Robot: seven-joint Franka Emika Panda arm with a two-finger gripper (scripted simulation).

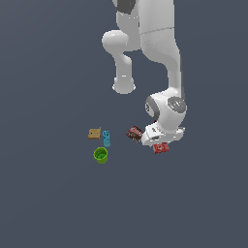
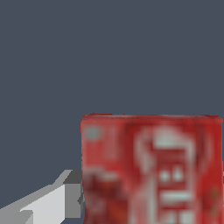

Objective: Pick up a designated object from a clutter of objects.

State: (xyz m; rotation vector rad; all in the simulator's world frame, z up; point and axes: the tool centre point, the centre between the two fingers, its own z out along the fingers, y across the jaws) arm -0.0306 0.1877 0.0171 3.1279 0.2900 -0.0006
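Bright-red, the designated box lies right of centre in the exterior view, directly under the gripper and apart from the brown-red packet, so I judge the approach done and the lift still left. One of the fingers touches the box's edge in the wrist view's lower left; whether they are clamped I cannot tell. White lettering on the box is too blurred to read.

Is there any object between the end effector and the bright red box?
Nothing visible does. The end effector is right at the red box; in the wrist view one finger is beside the box edge. The brown-red packet lies apart, toward the exterior view's left.
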